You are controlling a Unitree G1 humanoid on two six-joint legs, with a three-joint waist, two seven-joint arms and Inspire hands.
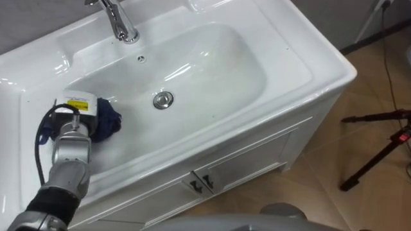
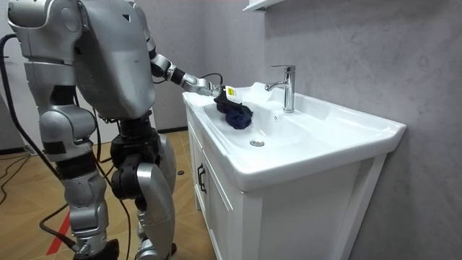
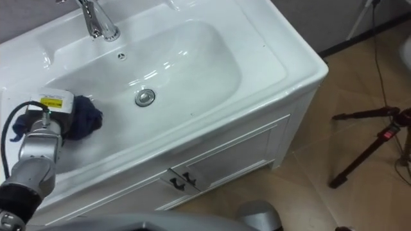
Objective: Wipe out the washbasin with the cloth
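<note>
We see a white ceramic basin [image 1: 212, 58] set in a white cabinet [image 1: 250, 157], with the robot standing at its front. A crumpled dark blue cloth [image 1: 108, 122] lies inside the bowl on its left slope, at 8 o'clock from the round chrome drain [image 1: 163, 99]. The left hand [image 1: 77, 108] is at the cloth. Its fingers are buried in the fabric, so we cannot tell their state. A chrome tap [image 1: 119, 22] stands at 11 o'clock from the drain. The right hand [image 2: 92, 247] hangs low by the robot's side, and we cannot read its fingers.
</note>
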